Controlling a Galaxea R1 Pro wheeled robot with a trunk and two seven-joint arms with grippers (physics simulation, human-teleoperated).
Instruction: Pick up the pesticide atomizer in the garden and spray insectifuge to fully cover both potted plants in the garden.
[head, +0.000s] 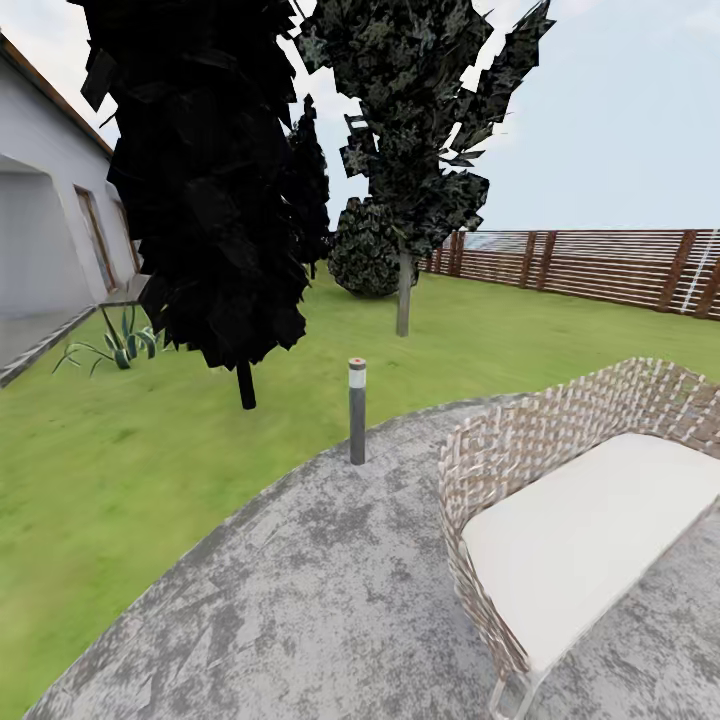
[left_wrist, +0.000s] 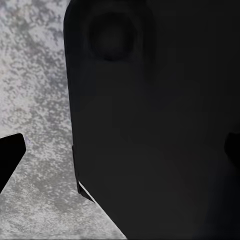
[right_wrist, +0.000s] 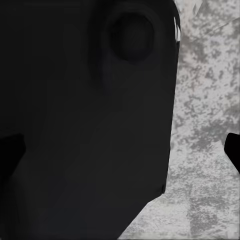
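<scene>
Garden: From the head view I see green lawn (head: 150, 470) around a round grey speckled stone patio (head: 330, 590).
Fence: A brown slatted wooden fence (head: 600, 262) runs along the far right edge of the lawn.
Trees: A dark-leaved tree (head: 205, 180) stands near left; a second tree (head: 405, 150) stands behind it, with a round bush (head: 365, 250) just beside its trunk.
Post: A short grey bollard light (head: 356, 410) stands upright at the patio's edge.
Chair: A wicker chair (head: 560, 500) with a white cushion sits on the patio at right.
House: A white wall (head: 45, 210) stands at far left, with a spiky agave (head: 120, 345) near it.
Task items: I can locate only the garden itself among the task's things.
Left jaws: In the left wrist view, fingertips (left_wrist: 11, 155) sit at opposite frame edges over the patio; I read them as spread.
Right jaws: In the right wrist view, fingertips (right_wrist: 233, 147) likewise stand wide apart.
Robot body: A dark housing (left_wrist: 155, 125) blocks much of each wrist view.
</scene>
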